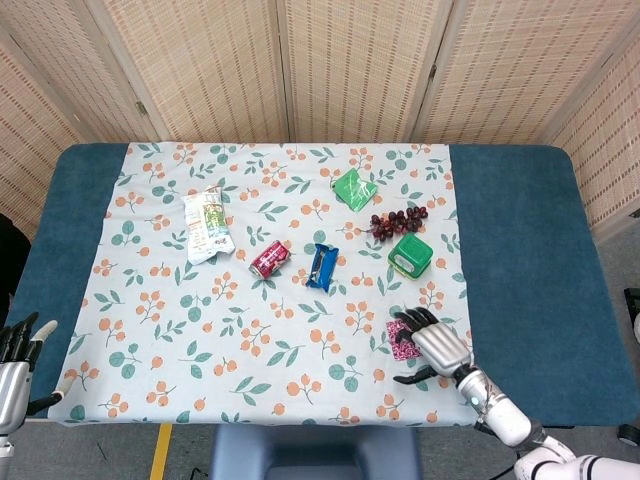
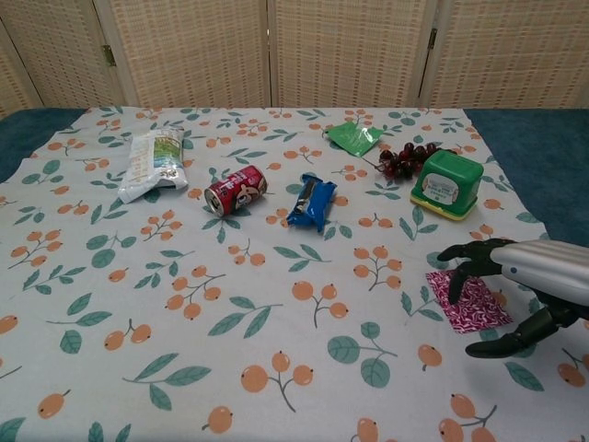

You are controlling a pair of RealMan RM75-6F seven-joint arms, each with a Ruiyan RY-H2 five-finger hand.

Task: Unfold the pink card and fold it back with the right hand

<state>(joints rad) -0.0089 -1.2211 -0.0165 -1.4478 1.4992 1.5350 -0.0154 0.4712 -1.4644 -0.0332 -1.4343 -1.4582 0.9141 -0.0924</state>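
The pink patterned card (image 2: 471, 305) lies flat and folded on the floral tablecloth near the front right; in the head view the pink card (image 1: 401, 344) shows only partly under the hand. My right hand (image 2: 515, 276) hovers over the card's right part with its fingers (image 2: 457, 261) spread and arched down over the card's left part, the thumb (image 2: 506, 338) out below; whether they touch the card I cannot tell. In the head view the right hand (image 1: 432, 340) covers the card's right side. My left hand (image 1: 17, 358) hovers at the table's front left corner, fingers apart, holding nothing.
A green box (image 2: 446, 183) and dark grapes (image 2: 403, 158) stand behind the card. A blue wrapper (image 2: 311, 202), red can (image 2: 236, 190), green packet (image 2: 354, 137) and white snack bag (image 2: 153, 161) lie further back and left. The tablecloth's right edge (image 1: 460, 290) meets blue table.
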